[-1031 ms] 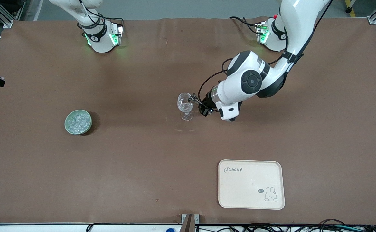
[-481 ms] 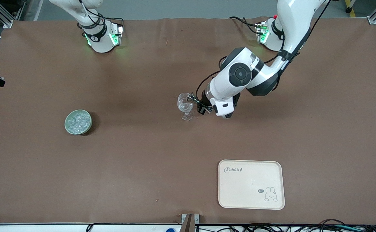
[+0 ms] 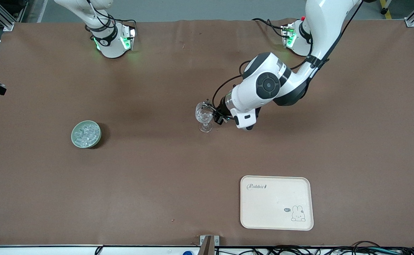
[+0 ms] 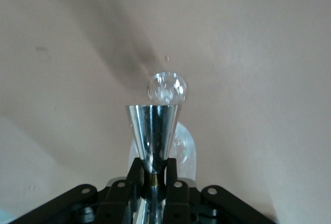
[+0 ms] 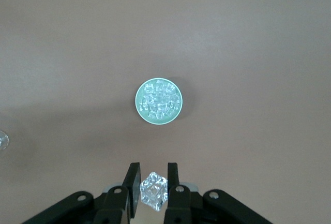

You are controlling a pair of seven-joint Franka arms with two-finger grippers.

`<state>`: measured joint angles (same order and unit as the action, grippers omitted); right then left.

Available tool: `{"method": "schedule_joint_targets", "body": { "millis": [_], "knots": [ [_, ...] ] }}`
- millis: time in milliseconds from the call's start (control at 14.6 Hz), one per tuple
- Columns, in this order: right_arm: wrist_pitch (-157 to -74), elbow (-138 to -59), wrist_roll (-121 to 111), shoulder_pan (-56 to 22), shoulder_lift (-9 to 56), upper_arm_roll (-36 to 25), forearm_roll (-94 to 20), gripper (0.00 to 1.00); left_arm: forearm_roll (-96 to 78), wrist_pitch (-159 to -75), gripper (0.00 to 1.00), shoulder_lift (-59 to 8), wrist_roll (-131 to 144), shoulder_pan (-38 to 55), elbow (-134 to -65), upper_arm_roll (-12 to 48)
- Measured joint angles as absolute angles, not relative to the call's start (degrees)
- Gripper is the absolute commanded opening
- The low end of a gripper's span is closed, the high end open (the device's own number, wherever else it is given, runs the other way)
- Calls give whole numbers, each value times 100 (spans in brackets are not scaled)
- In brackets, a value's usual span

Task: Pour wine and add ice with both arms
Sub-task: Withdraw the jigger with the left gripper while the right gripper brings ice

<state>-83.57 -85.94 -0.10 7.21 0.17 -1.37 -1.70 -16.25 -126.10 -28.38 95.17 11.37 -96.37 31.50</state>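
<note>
From the front camera, the left arm point(image 3: 309, 32) reaches down from its base at the top edge of the brown table point(image 3: 157, 177) to the middle. Its left gripper point(image 3: 214, 114) sits right beside the bowl of a clear stemmed glass point(image 3: 204, 117), which stands upright on its foot near the table's centre; whether the metal piece touches the glass cannot be told here. A green bowl point(image 3: 86, 134) heaped with ice point(image 3: 85, 132) rests toward the right arm's end of the table. A cream tray point(image 3: 276, 202) with a rabbit drawing lies close to the table's near edge, toward the left arm's end. Only the right arm point(image 3: 97, 21) base and lower links show here, and its gripper at the left edge of this view.

In the left wrist view, the left gripper point(image 4: 153, 176) is clenched on the narrow neck of a shiny metal cone point(image 4: 153, 137), fingers point(image 4: 172, 175) pressed against both sides. The stemmed glass point(image 4: 166, 88) shows past the cone's wide mouth.

In the right wrist view, the right gripper point(image 5: 153, 182) hangs high over the green bowl point(image 5: 139, 107), fingers point(image 5: 133, 181) narrowly parted and grasping one ice cube point(image 5: 154, 190) between them. The remaining ice point(image 5: 158, 100) fills the bowl.
</note>
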Motion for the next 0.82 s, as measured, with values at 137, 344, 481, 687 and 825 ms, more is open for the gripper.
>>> {"method": "schedule_joint_targets", "body": {
  "millis": [137, 344, 481, 687, 825],
  "knots": [
    [-8257, -8594, -10, 720, 17, -134, -173, 1, -2468, -12581, 0, -2705, 8811, 1139, -9718, 2841],
    [-8198, -8595, 254, 709, 17, -48, -208, 1, -3822, -12531, 0, -2254, 7667, 1141, -10167, 2220],
    [-8201, -8594, 782, 687, 17, 246, -230, 1, -4529, -12511, 0, -1929, 7036, 1144, -10569, 1803],
    [-8294, -8593, 2039, 617, 18, 1010, -361, 0, -5577, -11990, 0, -1567, 6046, 1205, -11137, 921],
    [-8481, -8594, 2995, 570, 24, 1595, -403, 0, -5864, -11289, 0, -1493, 5706, 1244, -11277, 109]
  ]
}}
